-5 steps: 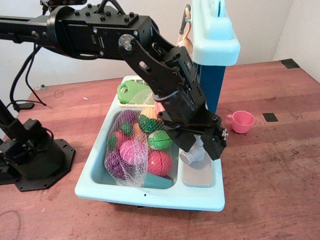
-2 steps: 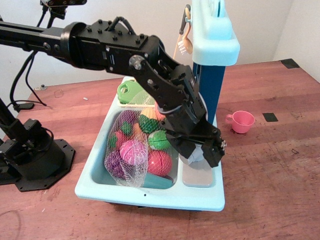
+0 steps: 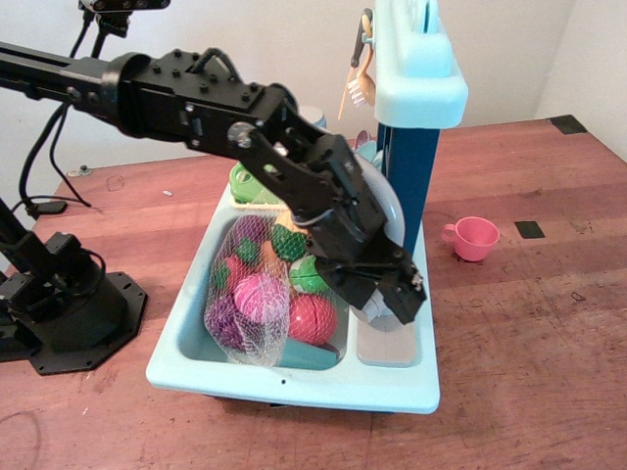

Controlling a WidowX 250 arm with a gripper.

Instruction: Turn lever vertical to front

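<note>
My black gripper (image 3: 386, 294) reaches down over the right side of the light blue toy sink (image 3: 294, 384). Its two fingers stand apart, either side of the grey tap body (image 3: 376, 316), which shows just below them. The tap stands on a grey plate (image 3: 388, 349) at the sink's right edge. The thin grey lever itself is hidden behind the gripper and wrist. I cannot tell whether a finger touches it.
A net bag of toy fruit and vegetables (image 3: 257, 294) fills the sink basin left of the gripper. A dark blue column (image 3: 411, 186) with a light blue top (image 3: 421, 69) rises right behind the tap. A pink cup (image 3: 474, 238) stands on the table to the right.
The arm has swung left and lowered a little; the gripper has shifted left over the tap, now covering less of the grey tap body.
</note>
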